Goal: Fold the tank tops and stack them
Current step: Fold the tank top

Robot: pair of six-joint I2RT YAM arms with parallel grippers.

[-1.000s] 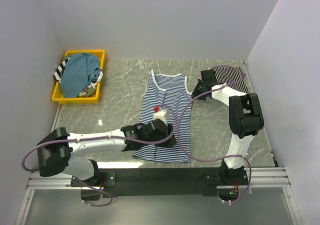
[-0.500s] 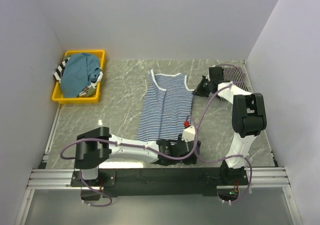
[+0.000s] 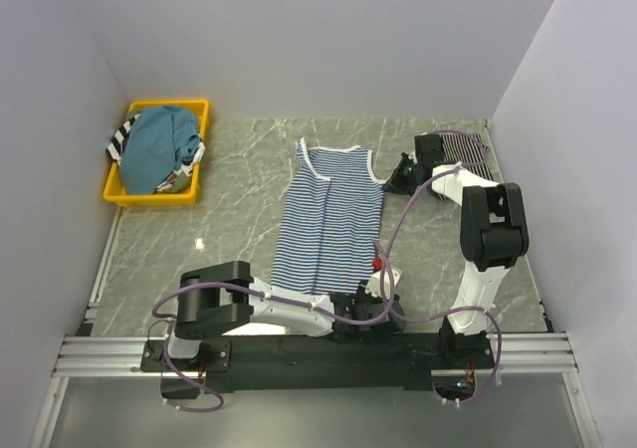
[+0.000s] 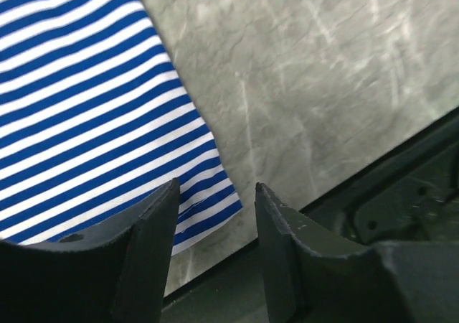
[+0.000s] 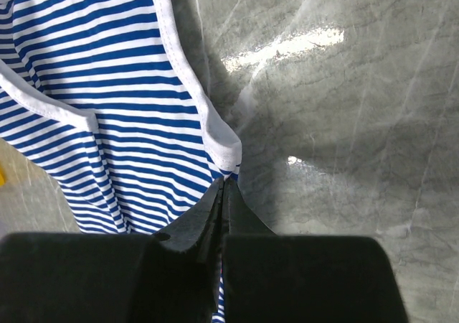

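One striped top [image 3: 328, 219] flat, L tool [image 4: 215, 190] agape at hem, R tool [image 5: 222, 186] clenched on armhole; yellow bin [image 3: 149, 198] far left

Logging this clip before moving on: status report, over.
Left gripper open at near hem corner of striped tank top. Right gripper shut on its armhole edge. Top flat on table. Yellow bin far left, nothing blocking.

Your left arm [image 3: 284, 314] lies low and flat, reaching from its base toward 3 o'clock. Your left gripper [image 4: 215, 194] has its two fingers apart, with nothing held between them. Your right arm [image 3: 485, 224] stands tall, then bends over toward 10 o'clock. Your right gripper [image 5: 224, 183] is squeezed tight, pinching the edge of the striped tank top [image 5: 107, 86].
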